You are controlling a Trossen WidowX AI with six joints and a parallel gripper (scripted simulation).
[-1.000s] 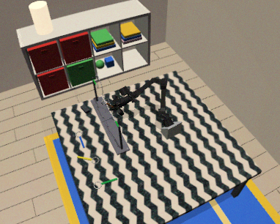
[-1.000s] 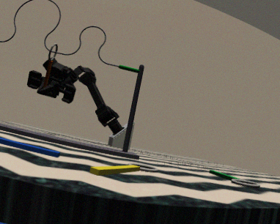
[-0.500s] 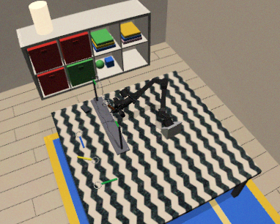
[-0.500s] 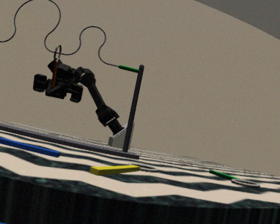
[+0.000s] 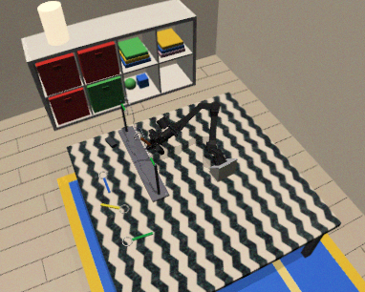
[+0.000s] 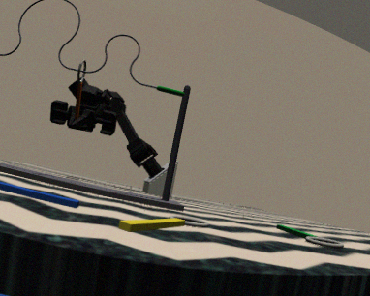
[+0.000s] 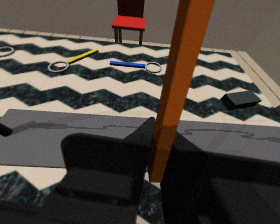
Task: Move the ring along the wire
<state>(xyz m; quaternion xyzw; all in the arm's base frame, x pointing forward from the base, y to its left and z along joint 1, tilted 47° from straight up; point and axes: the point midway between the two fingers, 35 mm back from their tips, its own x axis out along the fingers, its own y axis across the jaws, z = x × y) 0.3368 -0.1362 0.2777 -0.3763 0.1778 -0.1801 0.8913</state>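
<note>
from the wrist view i see the handle (image 7: 178, 85) run off the top edge, so the ring is out of sight there. its lower end shows between the fingers. from the top view the ring (image 5: 139, 135) and wire are too small to tell apart. in the exterior view the wire (image 6: 36, 29) leaves the left edge, hiding the far post, and i can't tell whether wire and ring (image 6: 82, 71) touch.

Arm (image 6: 133, 135) stretched out, raised; gripper (image 6: 78, 103) clamped on orange handle (image 7: 177, 90), held near upright.
</note>
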